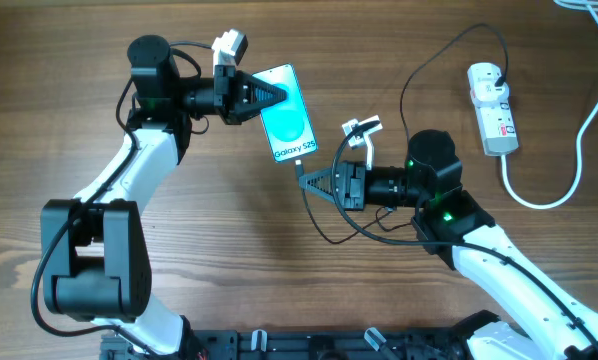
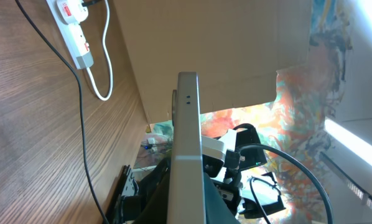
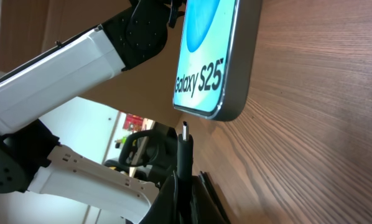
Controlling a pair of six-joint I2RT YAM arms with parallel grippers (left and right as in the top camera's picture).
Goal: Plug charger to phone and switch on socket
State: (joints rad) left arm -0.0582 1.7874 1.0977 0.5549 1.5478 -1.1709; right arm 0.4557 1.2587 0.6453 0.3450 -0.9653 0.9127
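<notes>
Phone (image 1: 289,125) pinched by left gripper (image 1: 271,97) toward far edge, right gripper (image 1: 304,183) clamped on charger (image 3: 185,134) tip just beside phone, socket (image 1: 492,108) near far right corner.

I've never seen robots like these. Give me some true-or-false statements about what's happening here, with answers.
1. The left gripper holds the phone. True.
2. The charger tip is already inside the phone. False: the right wrist view shows a gap below the phone's edge.
3. The right gripper holds the charger. True.
4. The phone's screen is dark. False: it glows cyan.
5. The socket lies between the two arms. False: it lies out past the right arm.
</notes>
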